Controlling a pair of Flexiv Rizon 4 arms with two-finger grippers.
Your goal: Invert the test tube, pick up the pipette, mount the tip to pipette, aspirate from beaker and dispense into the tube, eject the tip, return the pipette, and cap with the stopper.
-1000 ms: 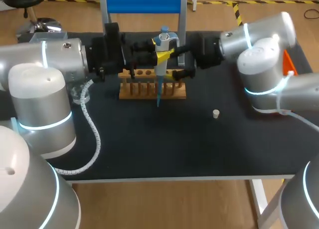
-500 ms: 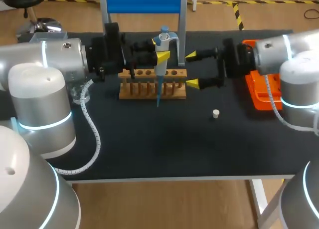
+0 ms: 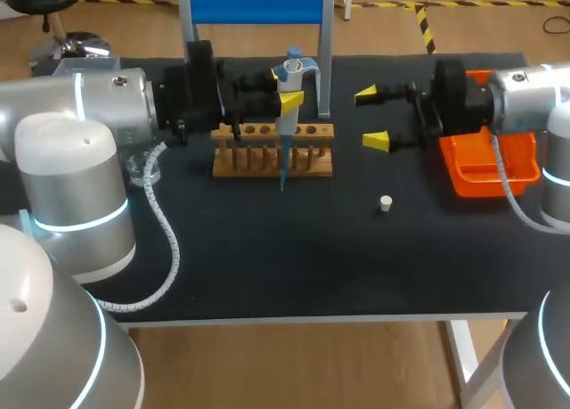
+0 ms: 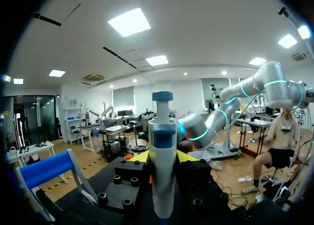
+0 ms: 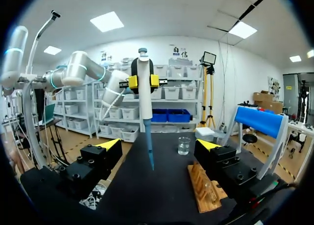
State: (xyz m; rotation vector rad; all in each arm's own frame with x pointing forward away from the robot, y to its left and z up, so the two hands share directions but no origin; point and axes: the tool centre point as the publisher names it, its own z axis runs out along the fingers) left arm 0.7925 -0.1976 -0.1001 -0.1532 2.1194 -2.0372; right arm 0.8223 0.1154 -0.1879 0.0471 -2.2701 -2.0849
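Reads as a robotics lab with a wet-bench setup. Shows a black table (image 3: 267,266) flanked by two grey arms with glowing rings. Carries labware: a blue-and-white pipette (image 3: 287,124), upright, blue tip on, clamped in the jaws of the left gripper (image 3: 287,97); a wooden rack (image 3: 267,155) just below those jaws; a blue-barred stand (image 3: 256,4) beyond them. Adds a glass beaker (image 5: 183,145) well ahead of the parted jaws of the right gripper (image 3: 370,118), a small stopper (image 3: 386,203) near them, and an orange tray (image 3: 494,168) behind them, beneath the arm.
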